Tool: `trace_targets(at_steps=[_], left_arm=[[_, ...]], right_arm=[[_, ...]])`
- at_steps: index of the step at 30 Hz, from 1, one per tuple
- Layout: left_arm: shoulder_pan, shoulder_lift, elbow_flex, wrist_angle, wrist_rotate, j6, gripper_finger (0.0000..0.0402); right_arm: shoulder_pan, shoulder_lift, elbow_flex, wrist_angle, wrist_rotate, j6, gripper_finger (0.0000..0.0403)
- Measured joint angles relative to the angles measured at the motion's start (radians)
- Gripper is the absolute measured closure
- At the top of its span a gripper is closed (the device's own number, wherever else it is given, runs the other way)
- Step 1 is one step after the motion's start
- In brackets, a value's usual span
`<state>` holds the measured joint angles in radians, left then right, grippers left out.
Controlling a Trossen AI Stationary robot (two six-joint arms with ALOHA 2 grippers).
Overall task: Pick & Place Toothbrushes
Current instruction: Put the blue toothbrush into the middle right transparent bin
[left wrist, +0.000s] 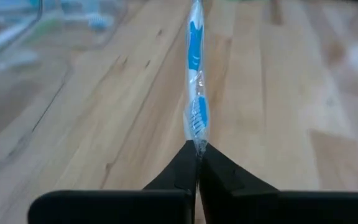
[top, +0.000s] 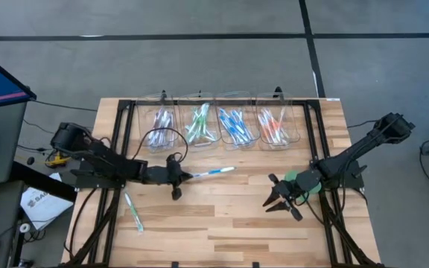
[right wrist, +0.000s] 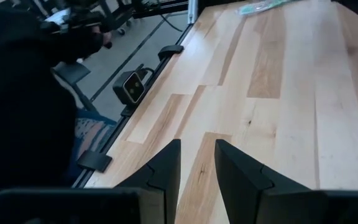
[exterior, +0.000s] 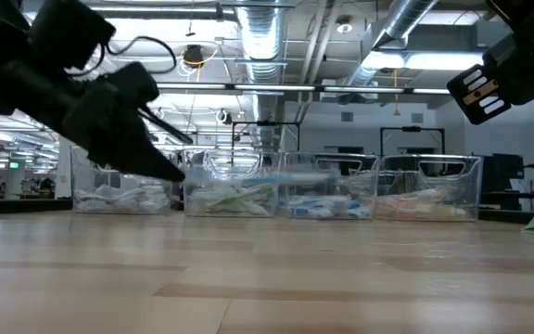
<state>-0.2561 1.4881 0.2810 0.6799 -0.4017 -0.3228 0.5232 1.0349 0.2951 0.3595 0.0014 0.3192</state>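
My left gripper (top: 181, 177) is mid-table, shut on a blue-and-white toothbrush (top: 216, 172) that sticks out toward the table's right; the left wrist view shows the same toothbrush (left wrist: 194, 56) running away from the fingertips. A green toothbrush (top: 132, 211) lies flat on the wood near the left arm, and the right wrist view shows this green toothbrush (right wrist: 260, 7) too. My right gripper (top: 278, 202) hovers open over the right half of the table, touching nothing; its fingers (right wrist: 166, 168) stand apart over bare wood. My left gripper pinches the blue toothbrush between its two fingertips at the bristle end (left wrist: 197, 140), inside a clear wrapper. The fingers come slanting down from the table's left, in line with the brush. The brush is lifted clear and juts out nearly level (exterior: 281, 176) beyond the fingertips.
Several clear bins stand in a row at the far edge, holding purple (top: 162, 123), green (top: 198, 123), blue (top: 233, 125) and orange (top: 274, 126) toothbrushes. A flat green disc (top: 295, 177) lies under the right wrist. Black frame rails (top: 118, 141) run along both sides. Bare wood fills the near half.
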Motion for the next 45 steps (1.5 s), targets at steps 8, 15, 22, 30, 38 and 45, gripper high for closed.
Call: trace_targets(at_steps=[8, 15, 22, 30, 38, 45], left_arm=[[-0.028, -0.107, 0.000, 0.017, -0.011, 0.042, 0.0401], [-0.049, -0.175, 0.001, 0.241, -0.016, 0.179, 0.0400], [-0.051, -0.179, 0.002, 0.416, -0.016, 0.263, 0.0400], [-0.051, -0.178, 0.002, 0.496, 0.044, 0.267, 0.0400], [-0.051, -0.171, 0.024, 0.550, 0.105, 0.304, 0.0400], [-0.051, -0.036, 0.109, 0.561, 0.141, 0.324, 0.0400]], right_arm=[[0.000, 0.000, 0.000, 0.000, 0.041, 0.048, 0.0287], [-0.016, 0.000, 0.000, 0.018, 0.119, 0.020, 0.0213], [-0.074, 0.000, 0.000, 0.132, 0.132, -0.079, 0.0167], [-0.147, 0.000, 0.000, 0.291, 0.135, -0.242, 0.0174], [-0.175, 0.000, 0.000, 0.413, 0.217, -0.391, 0.0195], [-0.175, 0.000, 0.001, 0.436, 0.208, -0.408, 0.0204]])
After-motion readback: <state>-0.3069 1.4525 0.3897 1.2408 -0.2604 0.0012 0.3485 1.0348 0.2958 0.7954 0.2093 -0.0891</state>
